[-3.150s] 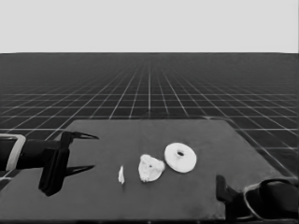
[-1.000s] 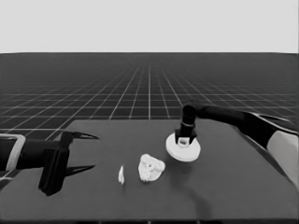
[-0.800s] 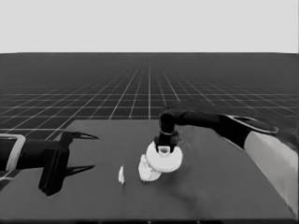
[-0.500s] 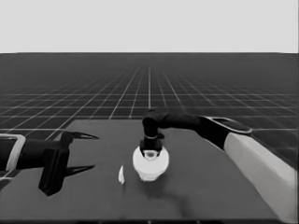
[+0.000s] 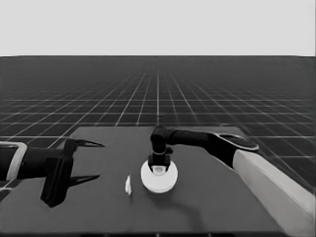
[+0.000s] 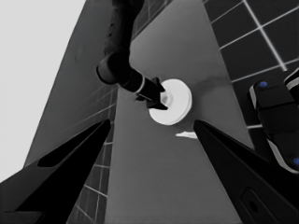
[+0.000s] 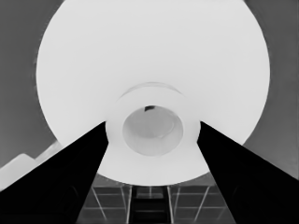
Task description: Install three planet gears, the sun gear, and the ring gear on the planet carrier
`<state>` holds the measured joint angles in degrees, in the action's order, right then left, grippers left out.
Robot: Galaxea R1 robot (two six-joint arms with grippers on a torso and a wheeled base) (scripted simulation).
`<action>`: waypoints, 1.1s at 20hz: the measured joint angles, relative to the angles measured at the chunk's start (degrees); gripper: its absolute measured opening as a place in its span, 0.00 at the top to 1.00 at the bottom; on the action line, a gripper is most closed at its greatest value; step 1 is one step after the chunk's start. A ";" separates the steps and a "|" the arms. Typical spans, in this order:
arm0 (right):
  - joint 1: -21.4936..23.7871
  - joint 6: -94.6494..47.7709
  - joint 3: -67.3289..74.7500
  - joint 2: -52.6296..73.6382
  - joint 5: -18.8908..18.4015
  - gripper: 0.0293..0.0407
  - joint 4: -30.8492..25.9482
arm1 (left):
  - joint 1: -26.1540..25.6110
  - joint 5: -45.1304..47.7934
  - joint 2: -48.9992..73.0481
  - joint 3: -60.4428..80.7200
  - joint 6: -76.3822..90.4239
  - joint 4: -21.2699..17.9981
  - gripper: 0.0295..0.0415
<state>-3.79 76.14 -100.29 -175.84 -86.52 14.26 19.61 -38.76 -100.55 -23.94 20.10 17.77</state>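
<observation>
Right now the right gripper (image 5: 159, 167) stands over the middle of the table (image 5: 222, 197), its fingers clamped on the raised hub of the larger round part (image 5: 159, 178). That disc covers whatever lies beneath it, so no gears nor the smaller round part can be made out. A thin white piece (image 5: 128, 185) sits just beside its left. The left gripper (image 5: 85, 160) waits at the table's left end, fingers spread apart, holding nothing.
</observation>
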 joint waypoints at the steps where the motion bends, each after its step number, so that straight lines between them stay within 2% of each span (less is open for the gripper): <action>1: -0.03 -0.01 -0.02 -0.01 0.01 0.51 0.03 | 0.00 0.00 0.00 0.00 0.00 0.00 0.25; 22: -0.99 9.26 -0.12 0.08 0.02 0.51 0.05 | 0.00 0.00 0.00 0.00 0.00 0.00 0.25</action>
<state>-4.78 85.40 -100.41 -175.76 -86.49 14.31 19.61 -38.76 -100.55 -23.94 20.10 17.77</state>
